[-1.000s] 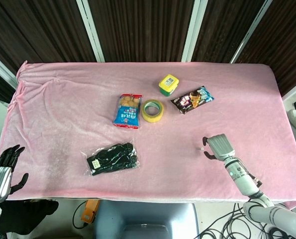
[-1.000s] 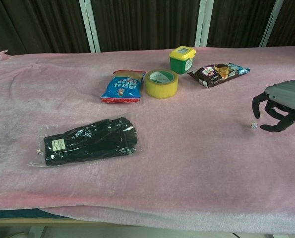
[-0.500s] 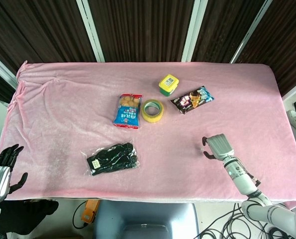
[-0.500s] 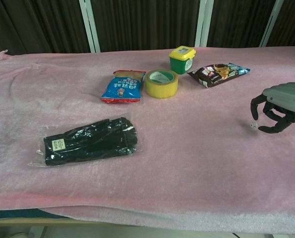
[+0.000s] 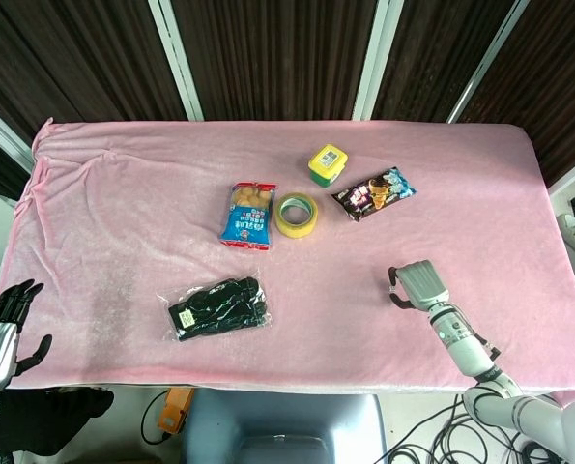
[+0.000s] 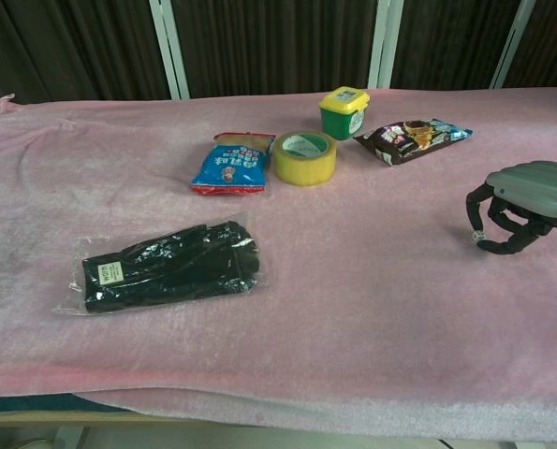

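Note:
My right hand (image 5: 417, 285) (image 6: 521, 196) hovers low over the pink cloth at the right side of the table. Its fingers curl down around a small white die (image 6: 478, 236) (image 5: 391, 287), which sits pinched at the fingertips, still at cloth level. My left hand (image 5: 2, 324) hangs off the table's near left corner with fingers apart and nothing in it; only the head view shows it.
A bagged pair of black gloves (image 5: 217, 307) (image 6: 166, 267) lies front left. Mid-table are a blue snack bag (image 5: 247, 215), a yellow tape roll (image 5: 296, 214), a green tub with yellow lid (image 5: 327, 164) and a dark ice-cream packet (image 5: 374, 192). Pink cloth (image 5: 123, 213) covers the table.
My right hand has edged left and its fingers have closed in around the die, which has stayed in place. My left hand has barely moved.

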Controlling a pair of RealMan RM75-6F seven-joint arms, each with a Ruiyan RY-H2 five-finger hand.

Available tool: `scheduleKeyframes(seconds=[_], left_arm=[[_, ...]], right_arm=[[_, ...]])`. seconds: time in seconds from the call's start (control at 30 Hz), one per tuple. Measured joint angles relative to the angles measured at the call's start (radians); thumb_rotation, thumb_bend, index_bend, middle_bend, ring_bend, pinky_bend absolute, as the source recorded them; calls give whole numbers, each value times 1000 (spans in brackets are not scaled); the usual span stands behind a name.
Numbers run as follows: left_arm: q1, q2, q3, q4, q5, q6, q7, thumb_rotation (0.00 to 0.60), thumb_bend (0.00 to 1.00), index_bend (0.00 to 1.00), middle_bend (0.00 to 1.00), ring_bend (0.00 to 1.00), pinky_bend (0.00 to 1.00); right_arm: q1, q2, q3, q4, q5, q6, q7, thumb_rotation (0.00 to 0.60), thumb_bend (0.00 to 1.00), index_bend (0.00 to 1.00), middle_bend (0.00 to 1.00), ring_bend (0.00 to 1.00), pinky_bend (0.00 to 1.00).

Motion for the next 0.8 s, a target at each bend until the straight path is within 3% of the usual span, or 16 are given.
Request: scheduleKeyframes(seconds=[0.3, 0.5, 0.8], left_arm=[[0, 0, 0, 0, 1, 2, -3, 600, 340, 132, 92, 98, 326], [0, 1, 0, 1, 0, 2, -3, 600, 341, 132, 92, 98, 326], [-1, 0, -1, 0, -1, -1, -1, 600, 340, 132, 92, 98, 326]], right_arm=[[4, -13, 0, 18, -8, 3, 17, 600, 481, 665, 940, 1000, 1000], [3, -17, -2, 29, -15, 11, 23, 600, 581, 734, 946, 1000, 1000], [-3, 1, 4, -11, -33, 55, 43, 600, 586, 762, 946, 1000, 1000]])
